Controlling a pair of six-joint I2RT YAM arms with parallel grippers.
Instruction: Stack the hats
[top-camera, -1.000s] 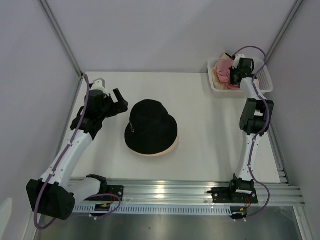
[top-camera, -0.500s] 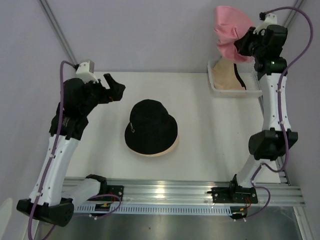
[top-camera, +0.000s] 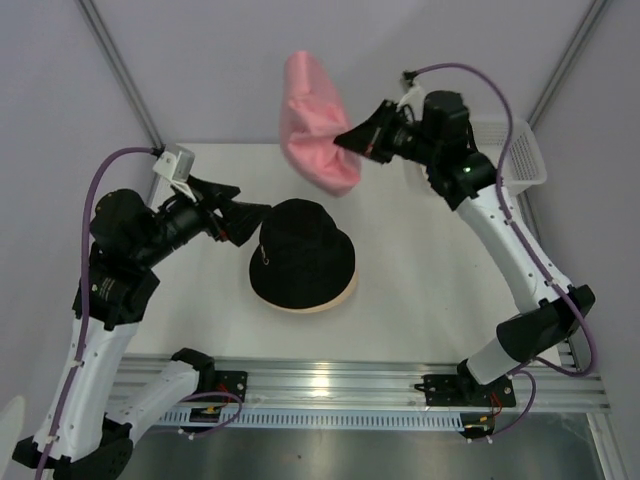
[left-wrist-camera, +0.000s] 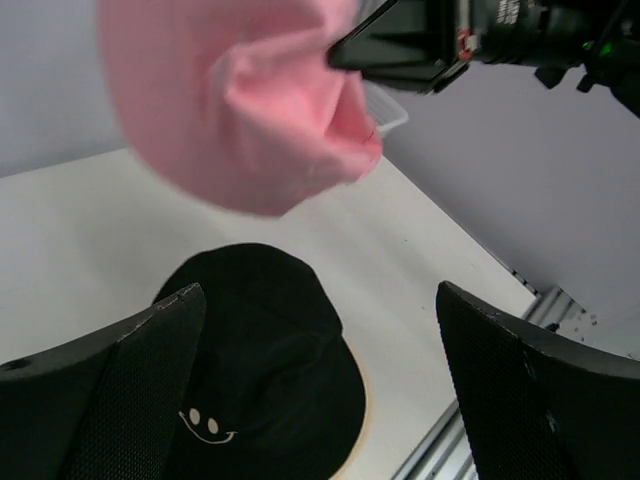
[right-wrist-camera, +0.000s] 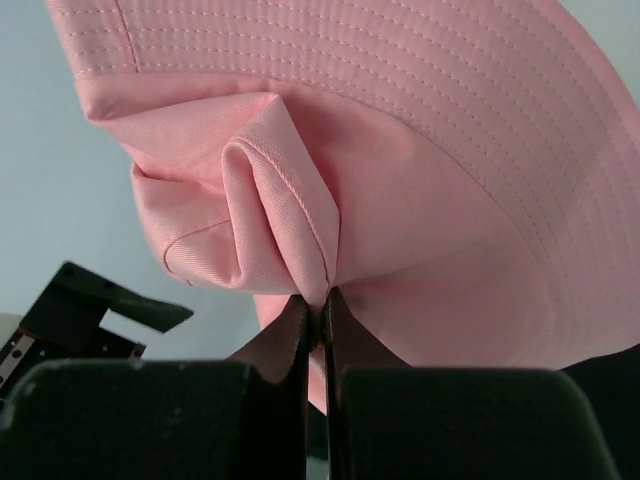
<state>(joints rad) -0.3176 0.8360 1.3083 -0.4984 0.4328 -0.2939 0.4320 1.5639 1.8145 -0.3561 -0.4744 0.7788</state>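
Near edge: a silver aluminium rail (top-camera: 330, 385) runs along the front of the white bench (top-camera: 430, 270); both arm bases sit on it.
Stack, mid-bench: a black fabric bucket hat (top-camera: 300, 250) lies crown up on top of a pale peach fabric hat (top-camera: 337, 301). Only a sliver of the peach brim shows, at the black hat's near-right edge.
Marking: a small cream smiley (left-wrist-camera: 205, 425) sits on the black hat's brim, clear in the left wrist view.
Left gripper (top-camera: 252, 200): jaws spread wide, holding nothing. It hangs off the bench just left of the black hat, pointed toward it and not touching.
Pink hat: a pink fabric bucket hat (top-camera: 312, 130) hangs crumpled in the air over the far half of the bench, beyond the black hat and apart from it. Rows of stitching show on its brim.
Right gripper (top-camera: 342, 140): pinched tight on a fold of the pink hat's fabric, with the arm reaching in from the right.
Far right corner: a white plastic lattice basket (top-camera: 528, 155), partly hidden behind the right arm; contents cannot be told.
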